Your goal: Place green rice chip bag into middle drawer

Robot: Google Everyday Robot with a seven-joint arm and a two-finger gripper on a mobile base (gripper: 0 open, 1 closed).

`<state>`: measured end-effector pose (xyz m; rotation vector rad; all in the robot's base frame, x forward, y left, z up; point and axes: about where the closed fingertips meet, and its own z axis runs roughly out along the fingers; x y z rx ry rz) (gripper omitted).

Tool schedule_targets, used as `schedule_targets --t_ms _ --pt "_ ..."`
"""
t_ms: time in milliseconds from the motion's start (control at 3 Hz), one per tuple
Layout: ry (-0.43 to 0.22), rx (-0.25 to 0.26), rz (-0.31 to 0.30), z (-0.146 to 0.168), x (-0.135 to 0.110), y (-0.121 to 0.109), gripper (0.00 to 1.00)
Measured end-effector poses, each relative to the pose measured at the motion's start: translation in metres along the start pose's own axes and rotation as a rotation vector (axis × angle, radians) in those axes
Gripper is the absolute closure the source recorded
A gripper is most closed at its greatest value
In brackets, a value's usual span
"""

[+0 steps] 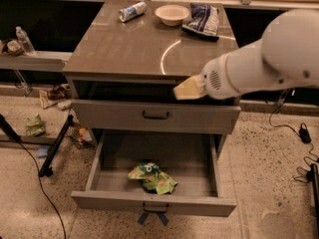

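Note:
The green rice chip bag (152,177) lies crumpled on the floor of the open middle drawer (149,202), near its front centre. The drawer is pulled out, and two bluish strips (153,218) lie on the floor below its dark handle. My gripper (187,88) is a cream wedge at the end of the white arm (259,66). It hangs in front of the cabinet's top edge, well above the bag, and holds nothing.
A closed drawer front (155,115) sits above the open one. On the cabinet top are a can (132,11), a cream bowl (172,14) and a dark blue-and-white snack bag (202,20). Floor litter with a green wrapper (35,125) and black stand legs (55,148) lie left. Cables (299,133) lie right.

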<state>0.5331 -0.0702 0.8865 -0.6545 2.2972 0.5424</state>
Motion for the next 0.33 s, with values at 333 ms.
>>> schedule_targets --t_ms 333 --pt "-0.017 0.003 -0.013 -0.0067 -0.0100 0.0045 0.57"
